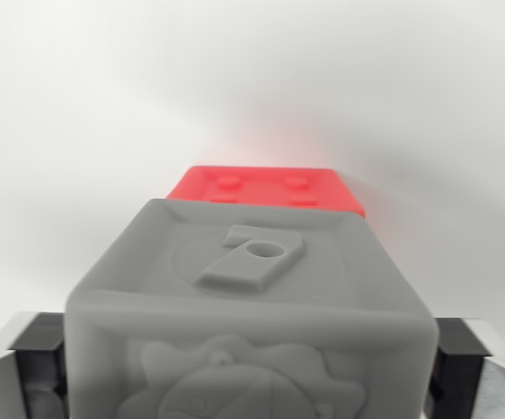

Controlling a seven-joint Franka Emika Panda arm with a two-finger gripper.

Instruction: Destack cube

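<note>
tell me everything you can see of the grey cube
The grey cube fills the lower middle of the wrist view. It looks like matte moulded plastic with rounded edges. Its top face bears a raised figure 7 with a round hole in it; its near face carries an embossed picture, cut off by the frame. The gripper shows as dark fingers at both its sides, seemingly clamping it. The red cube sits behind it.

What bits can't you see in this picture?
All in the wrist view:
- Red cube: only its top shows; the grey cube hides the rest.
- Grey cube's front relief: cut off by the bottom edge.
- Gripper: fingers mostly hidden behind the grey cube, so contact is unclear.
- What the cubes rest on: hidden.
</note>
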